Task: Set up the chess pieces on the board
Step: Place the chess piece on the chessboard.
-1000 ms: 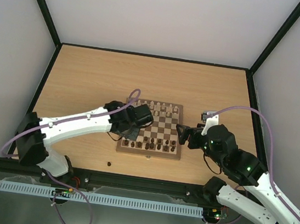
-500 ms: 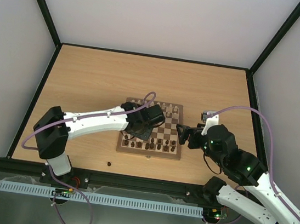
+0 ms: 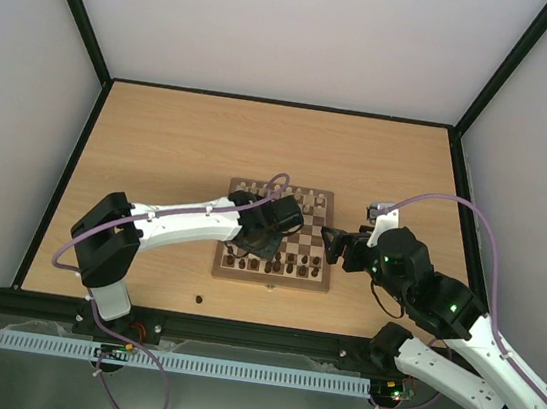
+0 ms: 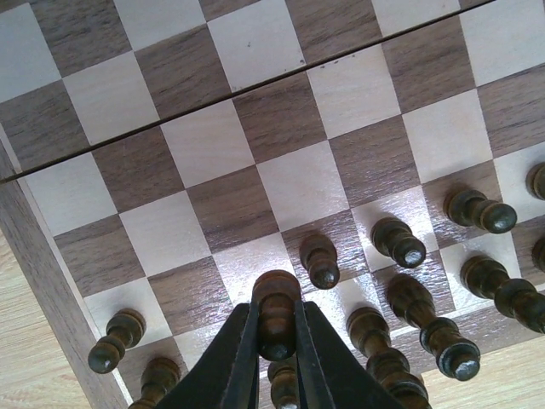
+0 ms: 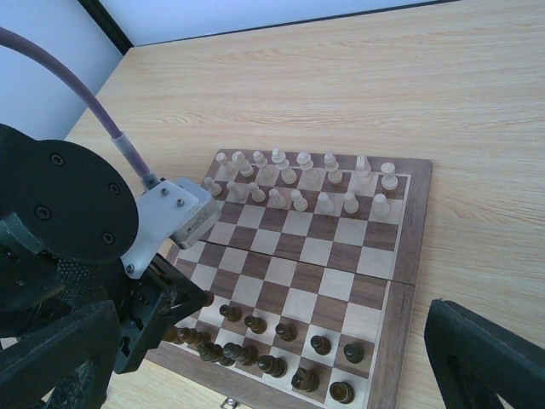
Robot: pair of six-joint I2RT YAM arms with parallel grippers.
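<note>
The board lies mid-table. Cream chess pieces fill its two far rows. Dark chess pieces stand in its two near rows. My left gripper hovers over the board's near left part and is shut on a dark pawn, which hangs just above a light square of the second row. Other dark pawns stand to its right. My right gripper waits open and empty beside the board's right edge; in its own view its two fingers stand wide apart.
One small dark piece lies on the table near the front edge, left of the board. A metal clasp sits on the board's near rim. Black frame posts and pale walls enclose the table.
The left arm has swung further right over the board's near left part, still shut on the dark pawn. The right arm has not moved.
</note>
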